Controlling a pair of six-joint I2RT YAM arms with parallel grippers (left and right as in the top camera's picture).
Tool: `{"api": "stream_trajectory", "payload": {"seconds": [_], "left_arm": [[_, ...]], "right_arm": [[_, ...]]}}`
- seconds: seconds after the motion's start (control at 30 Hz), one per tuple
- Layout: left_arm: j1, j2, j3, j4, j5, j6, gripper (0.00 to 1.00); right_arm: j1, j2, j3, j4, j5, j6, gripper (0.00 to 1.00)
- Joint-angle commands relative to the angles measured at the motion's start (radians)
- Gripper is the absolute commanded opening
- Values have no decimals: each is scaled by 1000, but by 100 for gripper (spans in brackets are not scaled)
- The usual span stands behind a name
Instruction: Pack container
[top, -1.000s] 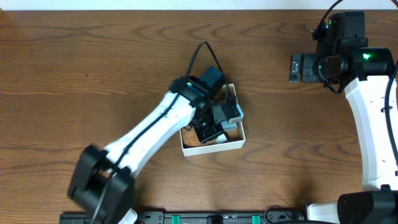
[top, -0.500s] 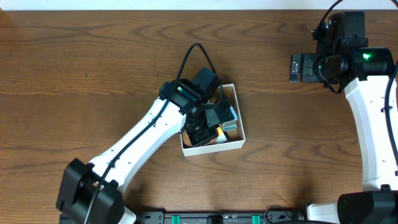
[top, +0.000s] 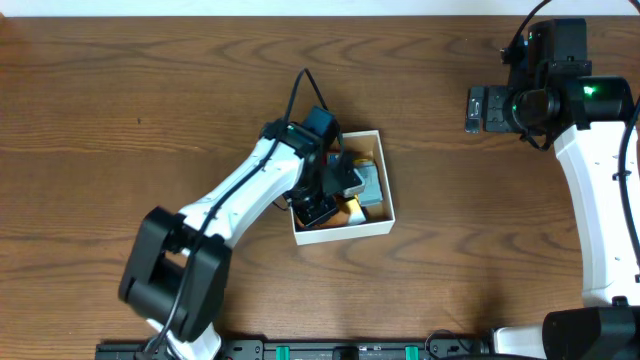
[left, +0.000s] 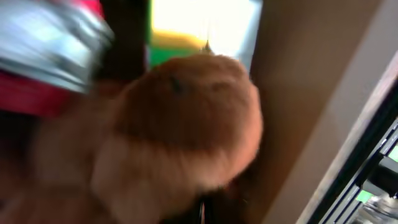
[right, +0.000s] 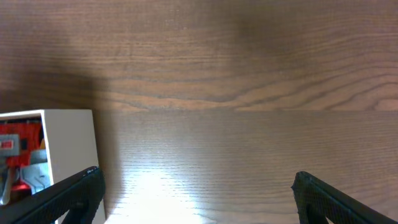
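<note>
The container (top: 346, 231) is a small white-walled box near the table's middle, holding several toys: a blue-grey one (top: 369, 186) and a yellow one (top: 353, 208) show. My left gripper (top: 328, 196) is down inside the container over its left half. The left wrist view is blurred: a brown plush toy (left: 180, 118) fills it, pressed close to the brown inner wall (left: 305, 81), and my fingers do not show. My right gripper (top: 473, 108) hovers far to the right, open and empty (right: 196, 186). The container's white wall (right: 69, 146) shows at that view's left.
A red and silver toy (left: 43, 56) and a yellow-green thing (left: 186, 31) lie behind the plush. The left arm's black cable (top: 303, 88) loops above the container. Bare wooden table (top: 150, 110) surrounds the container.
My left gripper has shifted slightly left inside the container, and the arm's base end has swung. The right arm has not moved.
</note>
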Motion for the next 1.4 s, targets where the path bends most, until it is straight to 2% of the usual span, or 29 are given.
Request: {"api": "stream_trajectory", "payload": {"seconds": [0.0, 0.17, 0.4, 0.53, 0.9, 1.13, 1.37], "left_arm": [[2, 92, -6, 26, -27, -34, 6], [-2, 113, -6, 78, -40, -34, 6], [-2, 76, 10, 56, -85, -34, 6], [-2, 16, 15, 45, -85, -34, 4], [-2, -185, 15, 16, -85, -34, 8], [-2, -196, 15, 22, -84, -34, 8], [-6, -195, 14, 102, -83, -57, 8]], "right_arm": [[-5, 6, 5, -1, 6, 1, 99], [-5, 6, 5, -1, 6, 1, 99], [-5, 6, 5, -1, 6, 1, 99], [-5, 6, 5, 0, 6, 1, 99], [-5, 6, 5, 0, 7, 1, 99], [-5, 6, 5, 0, 6, 1, 99], [-5, 6, 5, 0, 6, 1, 99]]}}
